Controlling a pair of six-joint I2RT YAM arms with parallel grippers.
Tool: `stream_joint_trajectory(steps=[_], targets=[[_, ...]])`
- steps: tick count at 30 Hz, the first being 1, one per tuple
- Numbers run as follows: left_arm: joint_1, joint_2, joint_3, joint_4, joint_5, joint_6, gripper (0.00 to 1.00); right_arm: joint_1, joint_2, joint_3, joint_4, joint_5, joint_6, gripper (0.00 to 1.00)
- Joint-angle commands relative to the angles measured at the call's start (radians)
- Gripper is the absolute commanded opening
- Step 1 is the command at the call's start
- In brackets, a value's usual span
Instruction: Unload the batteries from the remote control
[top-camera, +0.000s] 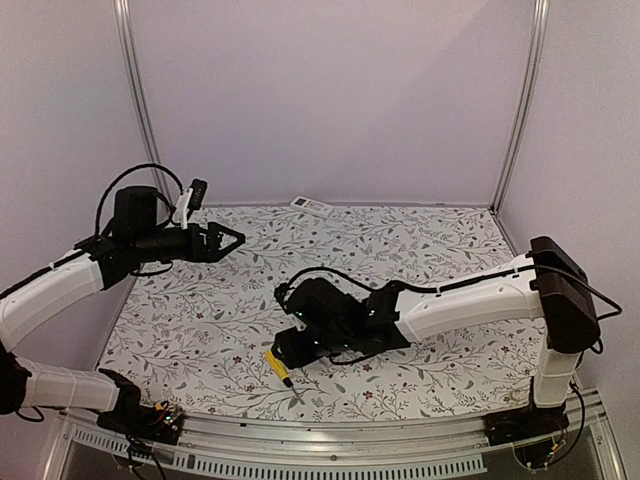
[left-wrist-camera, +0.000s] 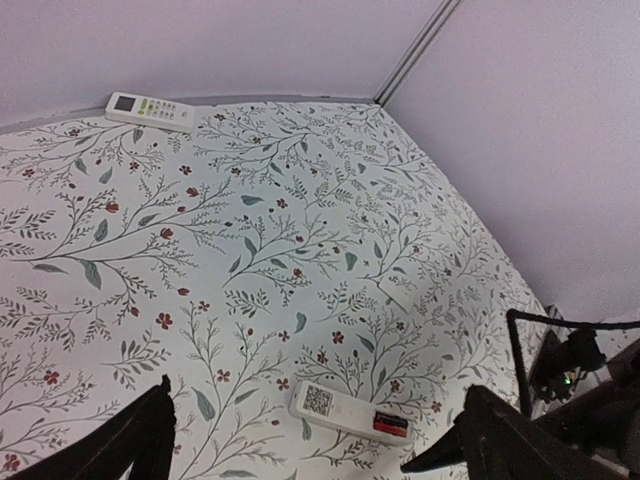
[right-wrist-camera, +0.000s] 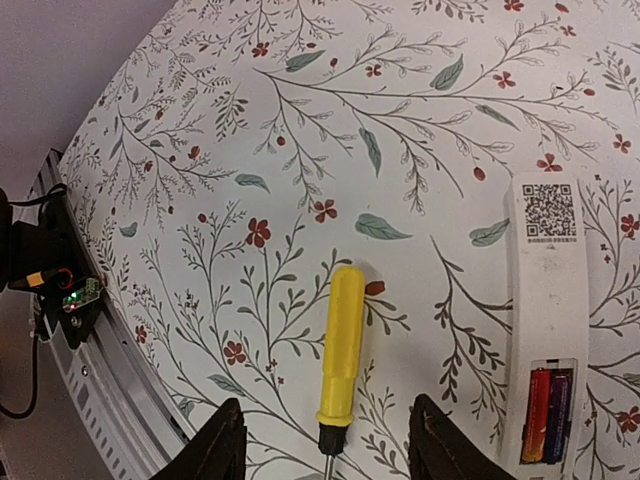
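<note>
The slim white remote control (right-wrist-camera: 548, 290) lies back-up on the flowered table, with a QR label at one end and its battery compartment open at the other. Two batteries (right-wrist-camera: 545, 415), one reddish and one dark, sit side by side in the compartment. The remote also shows in the left wrist view (left-wrist-camera: 350, 410), with the batteries (left-wrist-camera: 390, 425) in it. In the top view my right arm hides it. My right gripper (right-wrist-camera: 330, 445) is open low over the table, left of the remote, its fingers straddling the neck of a yellow-handled screwdriver (right-wrist-camera: 342, 345). My left gripper (top-camera: 228, 240) is open, empty, and raised at the far left.
A broader white remote (top-camera: 311, 206) lies at the back edge by the wall; it also shows in the left wrist view (left-wrist-camera: 150, 110). A small pale flat piece (left-wrist-camera: 397, 293) lies on the cloth beyond the slim remote. The screwdriver (top-camera: 278, 366) lies near the front rail (top-camera: 330, 440).
</note>
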Motion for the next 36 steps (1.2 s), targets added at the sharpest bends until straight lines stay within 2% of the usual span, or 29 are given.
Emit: stream_joint_trajectory(steps=[1, 15, 22, 31, 36], targets=[[0.017, -0.040, -0.020, -0.022, -0.032, 0.008, 1.00, 0.025, 0.136, 0.122, -0.139, 0.028, -0.034, 0.55], [0.019, -0.076, -0.032, -0.020, -0.025, -0.002, 1.00, 0.055, 0.366, 0.368, -0.262, 0.050, -0.105, 0.53], [0.018, -0.085, -0.036, -0.019, -0.015, -0.008, 1.00, 0.060, 0.453, 0.466, -0.332, 0.101, -0.121, 0.47], [0.018, -0.102, -0.043, -0.011, -0.044, -0.010, 1.00, 0.060, 0.450, 0.468, -0.312, 0.141, -0.076, 0.12], [0.018, -0.138, -0.051, 0.005, -0.063, -0.001, 1.00, 0.056, 0.388, 0.444, -0.274, 0.152, -0.055, 0.00]])
